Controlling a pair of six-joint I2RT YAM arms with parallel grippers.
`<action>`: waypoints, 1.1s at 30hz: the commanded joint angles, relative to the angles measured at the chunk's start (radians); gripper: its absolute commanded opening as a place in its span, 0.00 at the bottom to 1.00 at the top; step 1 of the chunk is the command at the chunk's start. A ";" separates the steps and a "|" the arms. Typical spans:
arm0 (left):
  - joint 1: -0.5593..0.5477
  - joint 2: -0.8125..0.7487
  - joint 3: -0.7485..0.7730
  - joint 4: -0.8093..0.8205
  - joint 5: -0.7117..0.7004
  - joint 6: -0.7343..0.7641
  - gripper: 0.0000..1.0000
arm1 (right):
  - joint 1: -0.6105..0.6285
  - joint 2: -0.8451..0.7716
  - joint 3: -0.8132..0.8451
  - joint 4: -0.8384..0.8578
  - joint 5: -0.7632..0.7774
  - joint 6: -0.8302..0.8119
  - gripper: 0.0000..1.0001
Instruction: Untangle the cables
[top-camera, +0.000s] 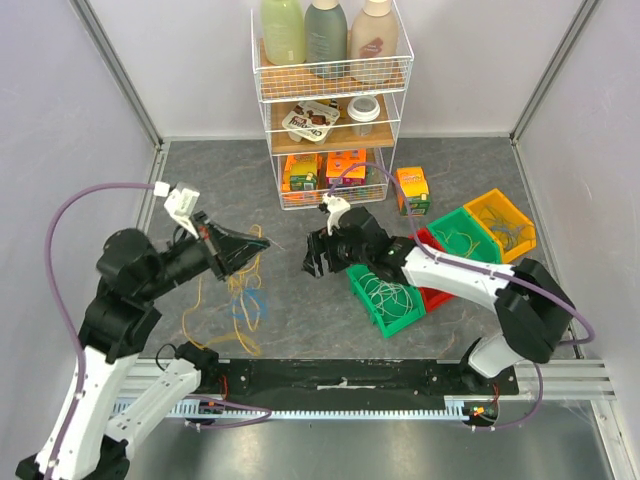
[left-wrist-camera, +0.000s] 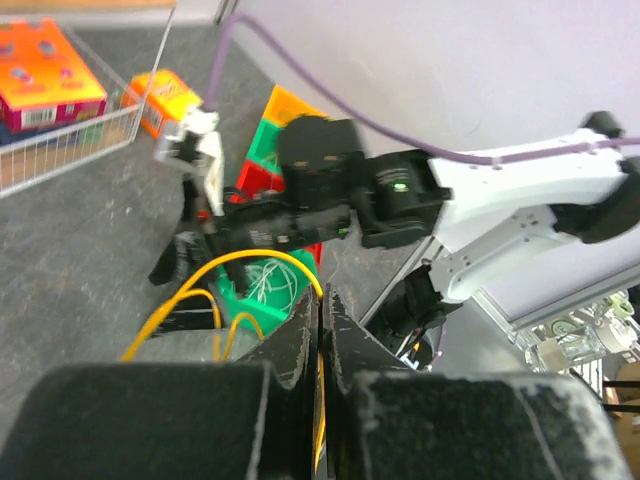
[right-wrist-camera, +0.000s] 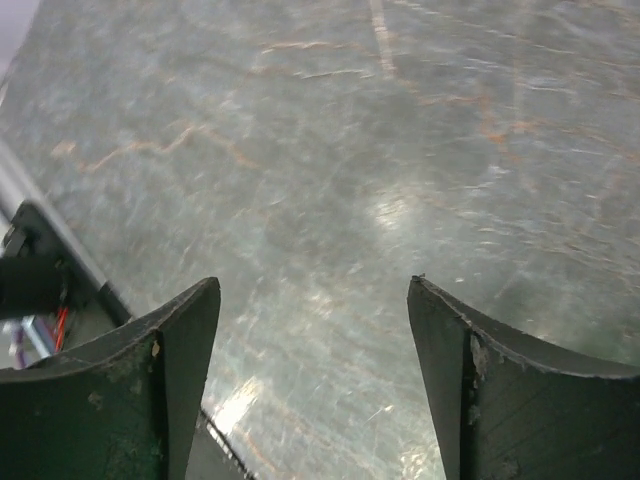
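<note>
Left wrist view: the lower part of the frame is filled by the blurred body of the left claw (left-wrist-camera: 322, 300), which hides most of what lies below it. The claw is clenched on a yellow cable (left-wrist-camera: 255, 258). The cable arches up at centre left and runs down into the slit between the fingers.

Top view: the remaining cables (top-camera: 240, 295) lie in loose yellow loops at centre left of the table (top-camera: 450, 170), below the left claw. A blue cable (top-camera: 252, 305) among them is faint, and its course cannot be traced. White cables (top-camera: 383, 292) are coiled in a green bin (top-camera: 392, 322) at centre right. Thin strands in the yellow bin (top-camera: 500, 200) are too fine to identify.

Right wrist view: the right claw (right-wrist-camera: 314, 290) is released, its fingers wide apart over bare table. Its fingers are cut off by the bottom edge.
</note>
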 joint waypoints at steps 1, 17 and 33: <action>-0.001 0.077 0.029 -0.088 -0.032 0.040 0.02 | 0.030 -0.149 -0.084 0.162 -0.113 -0.115 0.85; -0.002 0.146 0.027 -0.030 0.004 -0.005 0.02 | 0.043 -0.257 -0.075 0.336 -0.013 -0.058 0.86; -0.001 0.148 0.020 -0.005 0.066 -0.034 0.02 | 0.133 -0.188 -0.006 0.433 0.017 -0.017 0.42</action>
